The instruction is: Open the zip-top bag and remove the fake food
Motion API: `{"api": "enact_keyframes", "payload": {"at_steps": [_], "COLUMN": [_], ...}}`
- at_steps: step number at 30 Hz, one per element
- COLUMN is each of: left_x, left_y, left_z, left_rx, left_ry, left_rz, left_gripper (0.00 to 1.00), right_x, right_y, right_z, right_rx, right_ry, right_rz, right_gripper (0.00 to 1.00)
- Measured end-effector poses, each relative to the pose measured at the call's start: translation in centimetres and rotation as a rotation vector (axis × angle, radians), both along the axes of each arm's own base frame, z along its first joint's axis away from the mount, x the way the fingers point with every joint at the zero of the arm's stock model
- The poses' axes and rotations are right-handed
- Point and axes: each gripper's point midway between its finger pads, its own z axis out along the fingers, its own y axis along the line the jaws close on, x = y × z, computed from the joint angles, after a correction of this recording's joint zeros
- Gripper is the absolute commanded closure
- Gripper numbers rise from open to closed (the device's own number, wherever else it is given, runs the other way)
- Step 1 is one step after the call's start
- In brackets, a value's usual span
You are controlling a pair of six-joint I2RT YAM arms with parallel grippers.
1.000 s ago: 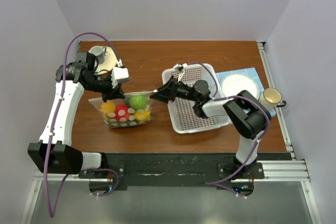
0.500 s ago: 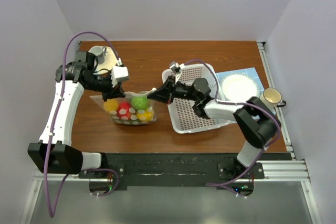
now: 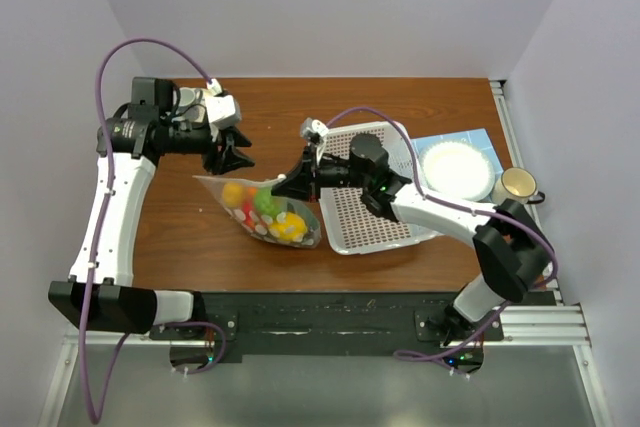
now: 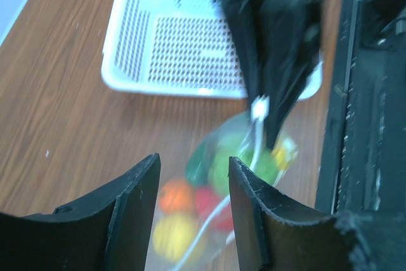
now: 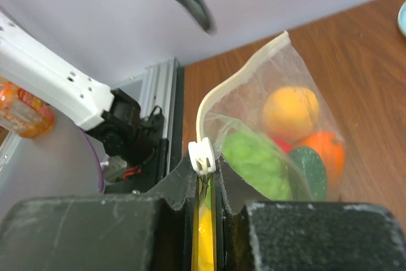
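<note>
- While the right claw pinches the zip-top bag at its zipper edge, beside the white slider, the bag sags from the claw's tips toward the tabletop.
- Inside the bag, just past those tips, sits the fake food.
- Over on the other side, the left claw is spread and holds nothing; the bag lies below it, apart.
- Behind the right claw lies the white basket.
</note>
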Motion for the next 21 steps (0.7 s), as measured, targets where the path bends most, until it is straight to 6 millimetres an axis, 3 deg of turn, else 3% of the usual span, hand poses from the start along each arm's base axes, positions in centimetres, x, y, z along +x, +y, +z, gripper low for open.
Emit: {"api": "enact_keyframes", "payload": {"at_steps": [7,17,21], "left_x": [-1.2,-3.0,-3.1], "left_y": [-2.3,-3.0,-3.0], "left_z": [1.5,-2.6,-2.9], "left_rx": [-0.095,-0.087,-0.085], "left_ry": [0.014,0.138,0.146], "left_rz": [-0.086,-0.129,-0.13], "left_gripper": [0.49,0.57,0.6], "right_x": [-0.1,-0.1,0.0], "right_y": [2.0,2.7,2.9], "right_z": [-2.5,-1.3,-1.0], "right_rx": [-0.076,-0.1,-0.107], "right_ry": [0.029,-0.017,-0.021], "right_rz": [0.035,0.054,0.056], "right_gripper": [1.0,1.0,1.0]}}
